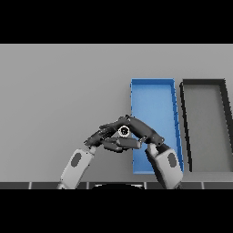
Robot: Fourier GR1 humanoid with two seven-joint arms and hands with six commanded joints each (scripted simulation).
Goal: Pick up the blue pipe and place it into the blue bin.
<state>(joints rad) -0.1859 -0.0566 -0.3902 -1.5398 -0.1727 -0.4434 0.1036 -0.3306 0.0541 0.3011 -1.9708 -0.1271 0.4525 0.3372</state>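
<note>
The blue bin [154, 98] is a long open tray lying right of centre. Both hands meet just off its left wall, near its lower half. My right hand [139, 129] comes in from the lower right and lies across that wall. My left hand [101, 136] comes from the lower left, its fingers stretched towards the right hand and touching it. A small pale ring [123, 131] shows between the two hands. I cannot tell whether it is the end of the pipe. No blue pipe shows anywhere on the table or in the bin.
A dark grey bin [205, 86] of similar shape stands right beside the blue one, at the far right. The grey table [59, 91] stretches to the left and behind.
</note>
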